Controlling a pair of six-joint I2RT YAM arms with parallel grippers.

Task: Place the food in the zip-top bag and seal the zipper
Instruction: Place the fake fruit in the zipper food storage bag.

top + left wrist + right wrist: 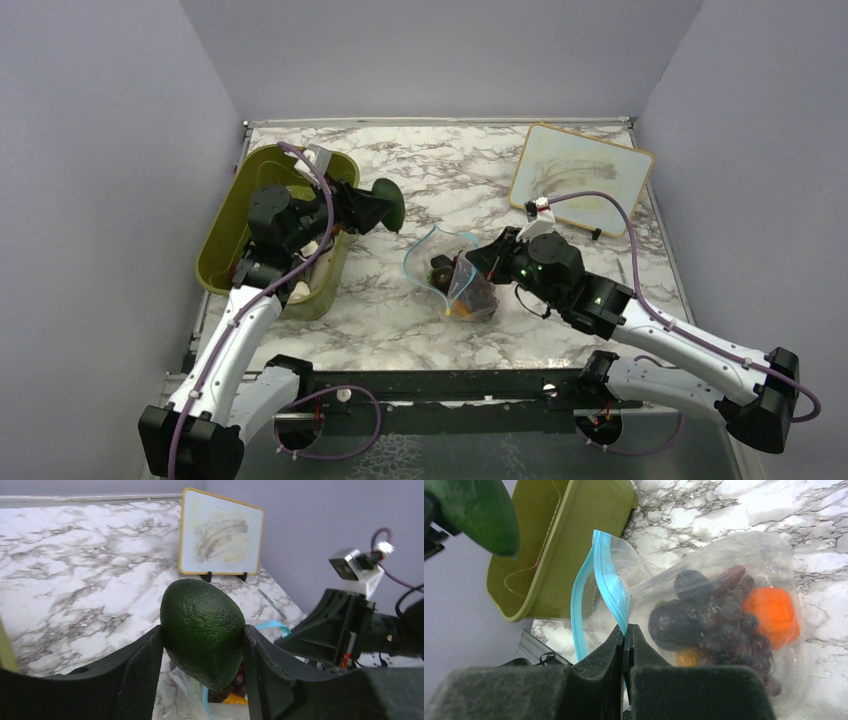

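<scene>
A dark green avocado (202, 630) sits clamped between the fingers of my left gripper (202, 636), held in the air beside the olive tub (225, 235) and left of the bag. The clear zip-top bag (468, 288) lies mid-table with its mouth open toward the avocado. My right gripper (626, 630) is shut on the teal-blue zipper (611, 585) and holds one lip of the bag up. Inside the bag (724, 565) are purple grapes (724, 625), a dark chunk (671, 625) and an orange piece (774, 612). The avocado (479, 512) shows at the upper left of the right wrist view.
The olive-green tub (554, 540) stands at the table's left edge with a few pieces inside. A small whiteboard (580, 180) leans on its stand at the back right. Grey walls close in three sides.
</scene>
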